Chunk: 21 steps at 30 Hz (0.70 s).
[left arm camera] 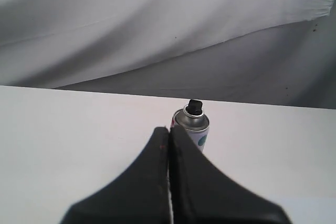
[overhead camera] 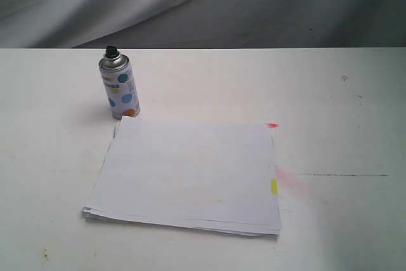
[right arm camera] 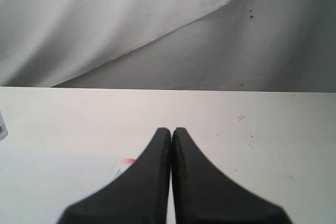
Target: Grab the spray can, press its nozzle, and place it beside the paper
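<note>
We find the small white dotted spray can (overhead camera: pixel 119 90), tiny black nozzle (overhead camera: pixel 111 50) up, standing upright at the far left corner of the white paper stack (overhead camera: pixel 190 176). We judge it is staged for our left gripper (left arm camera: pixel 169 129), which faces it clenched and empty. Only the wrist views show the grippers; the right gripper (right arm camera: pixel 171 129) is likewise clamped on nothing.

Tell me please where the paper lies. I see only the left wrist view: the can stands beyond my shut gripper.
Observer: The paper lies flat on the table, nearer the exterior camera than the spray can, which stands upright by its far left corner.
Operator: Where are its tabs?
Observer: A yellow tab sits on the right edge, a pink tab at the far right corner.
Operator: And the right gripper?
Observer: The right gripper is shut and empty.
</note>
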Available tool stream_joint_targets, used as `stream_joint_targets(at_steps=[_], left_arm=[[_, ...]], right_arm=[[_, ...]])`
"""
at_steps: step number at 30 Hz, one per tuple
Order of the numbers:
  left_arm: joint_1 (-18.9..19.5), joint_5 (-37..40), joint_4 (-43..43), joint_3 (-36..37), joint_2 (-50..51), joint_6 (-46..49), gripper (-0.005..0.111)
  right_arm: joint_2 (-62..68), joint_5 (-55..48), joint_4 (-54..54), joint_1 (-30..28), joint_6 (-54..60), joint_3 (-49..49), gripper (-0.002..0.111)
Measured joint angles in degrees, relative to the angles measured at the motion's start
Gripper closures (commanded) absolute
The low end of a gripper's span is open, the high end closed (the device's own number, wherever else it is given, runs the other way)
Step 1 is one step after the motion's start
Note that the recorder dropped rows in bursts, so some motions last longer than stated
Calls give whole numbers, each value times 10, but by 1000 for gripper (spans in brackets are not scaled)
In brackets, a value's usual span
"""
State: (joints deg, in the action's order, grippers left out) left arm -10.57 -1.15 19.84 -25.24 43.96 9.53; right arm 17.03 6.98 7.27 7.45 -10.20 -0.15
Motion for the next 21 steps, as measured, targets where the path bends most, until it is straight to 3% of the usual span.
stream_joint_targets(at_steps=[21], left_arm=[[0, -48, 7, 0, 14, -1, 107]], right_arm=[[0, 0, 0, 0, 0, 0, 108]])
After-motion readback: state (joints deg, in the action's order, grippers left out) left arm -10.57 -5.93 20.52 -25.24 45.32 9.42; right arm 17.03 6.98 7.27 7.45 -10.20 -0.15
